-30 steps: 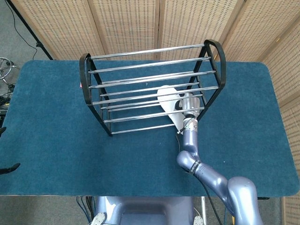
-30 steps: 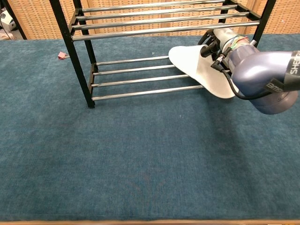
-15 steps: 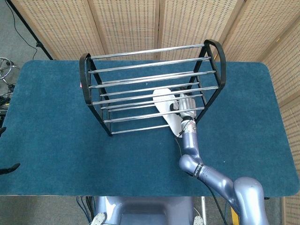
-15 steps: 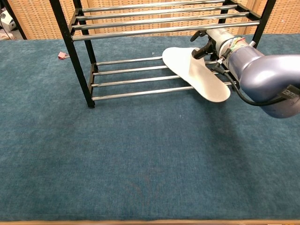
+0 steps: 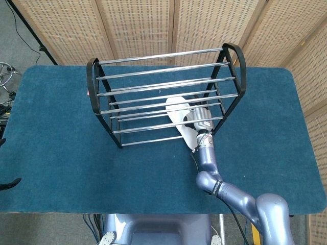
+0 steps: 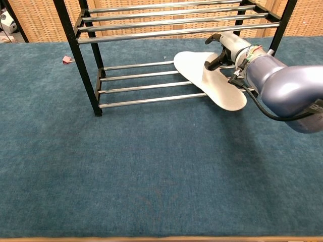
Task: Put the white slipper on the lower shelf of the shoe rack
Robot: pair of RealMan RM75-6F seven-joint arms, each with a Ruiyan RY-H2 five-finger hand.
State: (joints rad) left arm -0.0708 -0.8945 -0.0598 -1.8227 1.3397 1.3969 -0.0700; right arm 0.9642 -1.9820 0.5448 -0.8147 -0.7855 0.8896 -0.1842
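On the lower shelf (image 6: 146, 86), right hand (image 6: 225, 50) has let go of white slipper (image 6: 209, 80), sole tilted.

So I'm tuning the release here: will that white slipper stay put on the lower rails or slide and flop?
The white slipper looks thin and flat, so probably light and a bit floppy. Its heel overhangs the front rail of the shoe rack, so it may tip or slide on the smooth bars now that the right hand has let go.

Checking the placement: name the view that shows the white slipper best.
Chest view: the flat white slipper lies unobstructed across the lower chrome bars, the right hand at its far edge. The head view sees it only in slices through the upper rails.
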